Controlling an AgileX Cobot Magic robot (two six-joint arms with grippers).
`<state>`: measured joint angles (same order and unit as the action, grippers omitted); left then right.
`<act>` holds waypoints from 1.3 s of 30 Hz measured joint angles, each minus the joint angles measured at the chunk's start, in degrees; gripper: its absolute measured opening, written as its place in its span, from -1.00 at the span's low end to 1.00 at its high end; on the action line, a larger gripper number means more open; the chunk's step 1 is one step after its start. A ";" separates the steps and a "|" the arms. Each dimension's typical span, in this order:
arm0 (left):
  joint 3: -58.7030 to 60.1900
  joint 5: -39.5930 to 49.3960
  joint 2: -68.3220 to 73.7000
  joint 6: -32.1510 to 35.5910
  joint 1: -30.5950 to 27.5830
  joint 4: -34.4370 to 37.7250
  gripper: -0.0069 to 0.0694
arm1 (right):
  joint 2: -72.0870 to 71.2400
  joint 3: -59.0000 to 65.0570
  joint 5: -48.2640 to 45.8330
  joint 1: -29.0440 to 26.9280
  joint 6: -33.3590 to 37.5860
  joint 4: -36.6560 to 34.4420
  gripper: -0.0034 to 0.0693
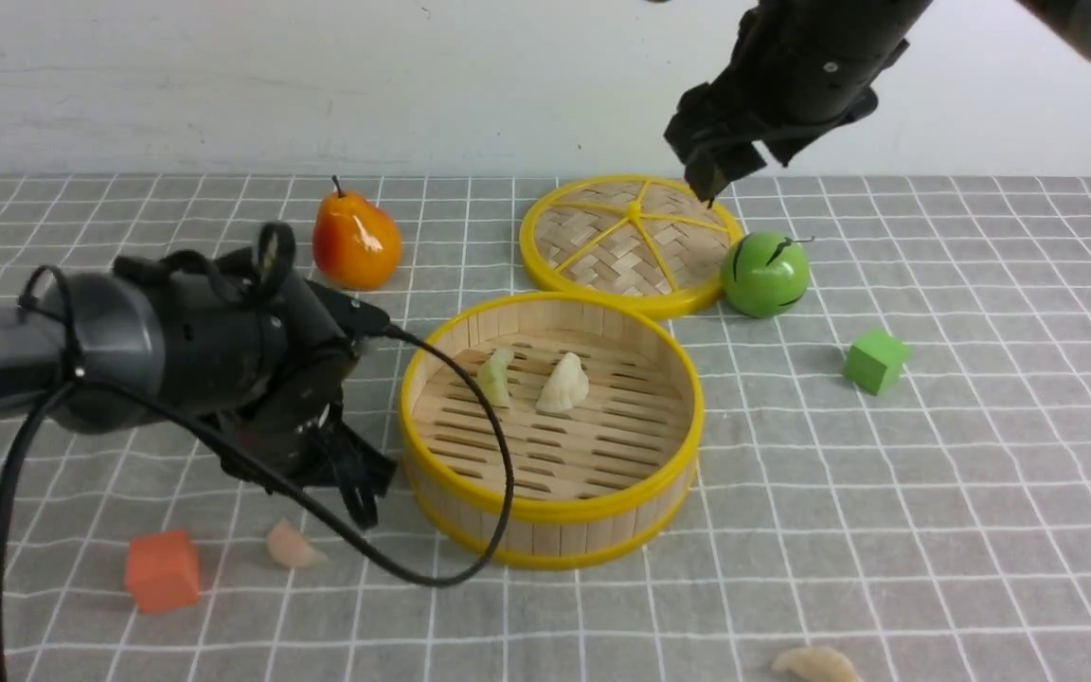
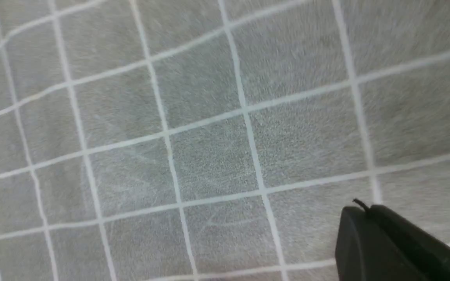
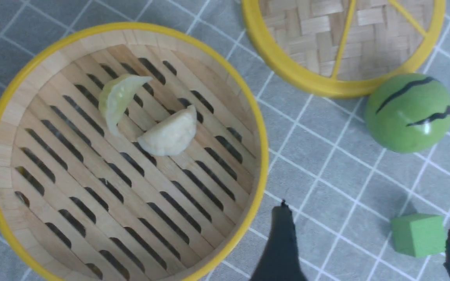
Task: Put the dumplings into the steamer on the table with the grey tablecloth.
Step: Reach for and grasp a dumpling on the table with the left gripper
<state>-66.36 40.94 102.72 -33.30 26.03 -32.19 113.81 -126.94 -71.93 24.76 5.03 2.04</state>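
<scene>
The steamer (image 1: 549,512) stands mid-table on the grey tablecloth (image 1: 934,493). A pale green dumpling (image 1: 496,376) and a cream-white dumpling (image 1: 564,384) lie on its slatted floor; both also show in the right wrist view (image 3: 117,99) (image 3: 168,134). A pinkish dumpling (image 1: 292,547) lies on the cloth left of the steamer. Another cream dumpling (image 1: 815,663) lies at the front edge. My left gripper (image 1: 361,493) is shut and empty, low beside the steamer's left wall, just above the pinkish dumpling; its wrist view shows only cloth (image 2: 209,156). My right gripper (image 1: 711,180) hangs open and empty, high over the cloth right of the steamer.
The woven lid (image 1: 629,242) lies behind the steamer, with a green ball (image 1: 765,275) beside it and a green cube (image 1: 875,360) further right. A pear (image 1: 354,242) stands at the back left. An orange cube (image 1: 162,570) sits front left. My left arm's black cable drapes over the steamer's front rim.
</scene>
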 joint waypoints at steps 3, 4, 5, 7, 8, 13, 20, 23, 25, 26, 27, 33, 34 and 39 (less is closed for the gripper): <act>-0.75 1.29 -3.49 0.24 0.00 5.05 -0.86 | -1.26 0.00 -0.11 0.00 0.00 1.12 0.54; -0.81 2.01 -4.37 0.24 0.00 6.77 -0.86 | -1.51 0.00 -0.11 0.00 0.00 1.47 0.54; -0.81 2.40 -4.62 0.24 0.00 8.06 -0.86 | -1.52 0.00 -0.11 0.00 0.00 1.64 0.54; -0.69 4.28 -5.29 0.24 -0.02 12.73 -0.84 | -1.90 0.00 -0.11 0.00 0.00 2.10 0.54; -0.33 4.18 -5.31 0.13 -0.07 14.21 -0.79 | -1.95 0.00 -0.11 0.00 0.00 2.04 0.54; 1.53 1.89 -4.89 -3.01 -0.73 17.67 -0.24 | -1.95 0.00 -0.11 -0.07 0.00 -0.34 0.54; 1.65 0.39 -0.42 -4.16 -2.86 19.95 0.32 | -1.95 0.00 -0.11 -0.07 0.00 -1.19 0.54; 1.77 0.70 2.40 -3.82 -3.28 20.07 0.25 | -1.95 0.00 -0.11 -0.07 -0.36 -1.40 0.54; 1.77 0.69 3.34 -3.17 -3.36 19.39 0.09 | -1.95 0.00 -0.11 -0.07 -0.88 -1.39 0.54; 1.77 0.63 3.48 -3.11 -3.36 19.39 0.07 | -1.95 0.00 -0.11 -0.07 -0.89 -1.39 0.54; 1.77 0.31 3.54 -2.85 -3.36 19.02 -0.12 | -1.95 0.00 -0.11 -0.07 -1.08 -1.39 0.54; 1.77 0.30 3.00 -2.09 -3.43 18.28 -0.86 | -1.95 0.00 -0.11 -0.07 -1.13 -1.45 0.54; 1.77 0.44 2.47 -1.93 -3.43 18.33 -0.86 | -1.95 0.00 -0.11 -0.07 -1.13 -1.45 0.54; 1.77 0.87 -0.09 -0.75 -3.43 18.33 -0.86 | -1.95 0.00 -0.11 -0.07 -1.24 -1.56 0.54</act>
<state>-64.58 41.81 102.62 -34.05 22.60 -13.86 111.86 -126.94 -72.05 24.70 3.78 0.48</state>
